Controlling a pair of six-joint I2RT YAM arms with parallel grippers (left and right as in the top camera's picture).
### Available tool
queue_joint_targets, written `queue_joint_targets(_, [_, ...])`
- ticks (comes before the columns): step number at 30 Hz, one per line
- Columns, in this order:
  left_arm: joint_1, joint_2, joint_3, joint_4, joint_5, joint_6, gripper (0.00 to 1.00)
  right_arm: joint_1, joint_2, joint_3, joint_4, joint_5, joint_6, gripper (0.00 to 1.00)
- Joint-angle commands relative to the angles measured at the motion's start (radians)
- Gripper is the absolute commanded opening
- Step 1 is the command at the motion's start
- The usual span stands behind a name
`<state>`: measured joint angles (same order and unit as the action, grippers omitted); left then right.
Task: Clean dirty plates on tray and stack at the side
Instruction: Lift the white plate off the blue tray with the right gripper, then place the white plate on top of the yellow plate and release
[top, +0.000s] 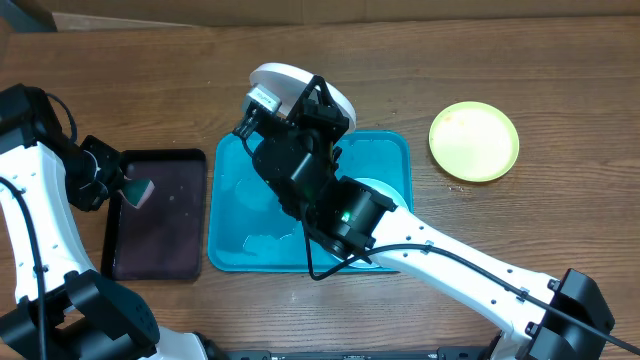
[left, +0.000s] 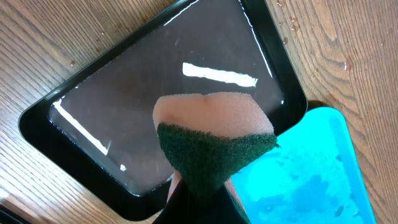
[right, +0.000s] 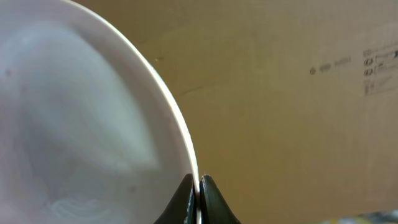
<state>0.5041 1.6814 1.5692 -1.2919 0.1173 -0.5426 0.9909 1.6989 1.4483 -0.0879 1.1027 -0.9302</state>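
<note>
While the right gripper pinches the rim of the white plate, held up near the far edge of the turquoise tray, the left gripper is clamped on a sponge over the water-filled black tray. The yellow-green plate lies on the table, apart to the right. A pale plate sits in the tray under the arm. Likely step: moving the white plate. Next move calls for setting the plate down and letting go.
</note>
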Motion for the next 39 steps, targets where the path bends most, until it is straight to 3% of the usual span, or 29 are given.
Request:
queue_joint_targets(1, [0.000, 0.000, -0.003, 0.003, 0.010, 0.024, 0.04, -0.035, -0.021, 0.025, 0.000, 0.024, 0.208, 0.04])
queue_joint_targets(4, [0.000, 0.000, -0.003, 0.002, 0.011, 0.027, 0.04, -0.105, -0.021, 0.025, -0.070, 0.027, 0.506, 0.04])
queue_joint_targets(7, [0.000, 0.000, -0.003, -0.002, 0.011, 0.027, 0.04, -0.206, -0.021, 0.025, -0.249, -0.018, 0.878, 0.04])
queue_joint_targets(10, [0.000, 0.000, -0.003, -0.002, 0.010, 0.027, 0.04, -0.344, -0.021, 0.025, -0.462, -0.227, 1.215, 0.04])
queue_joint_targets(13, [0.000, 0.000, -0.003, -0.001, 0.010, 0.027, 0.04, -0.529, -0.020, 0.024, -0.593, -0.527, 1.454, 0.04])
queue_joint_targets(16, [0.000, 0.000, -0.003, -0.001, 0.010, 0.027, 0.04, -0.712, -0.019, 0.019, -0.660, -0.732, 1.514, 0.04])
queue_joint_targets(24, [0.000, 0.000, -0.003, 0.002, 0.010, 0.027, 0.04, -1.039, -0.014, -0.086, -0.693, -0.953, 1.514, 0.04])
queue_joint_targets(39, [0.000, 0.000, -0.003, 0.006, 0.010, 0.034, 0.04, -1.085, 0.030, -0.221, -0.591, -0.946, 1.541, 0.04])
